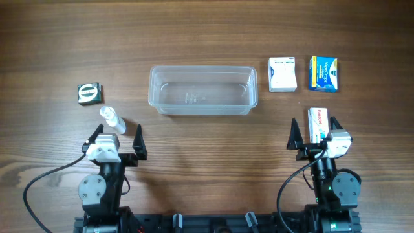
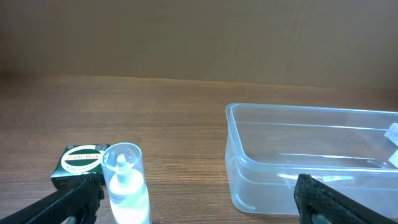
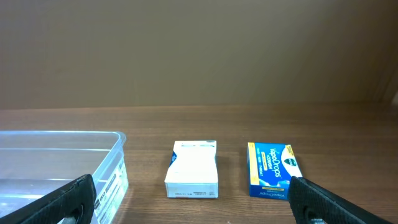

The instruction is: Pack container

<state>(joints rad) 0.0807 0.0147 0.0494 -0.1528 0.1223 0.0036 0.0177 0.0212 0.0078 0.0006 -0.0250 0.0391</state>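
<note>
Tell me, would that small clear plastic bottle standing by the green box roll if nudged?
Probably not: the small clear plastic bottle stands upright, so a sideways push would likely tip it over. Its smooth body may slip between the fingers of the left gripper. It looks light.

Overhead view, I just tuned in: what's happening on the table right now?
Packing hasn't started. The clear container sits empty mid-table. Both grippers are open and hold nothing. The left gripper is at a small clear bottle, with a green box beyond it. Seen from above, the right gripper straddles a red-and-white box. A white box and a blue-and-yellow VapoDrops box lie farther out.
</note>
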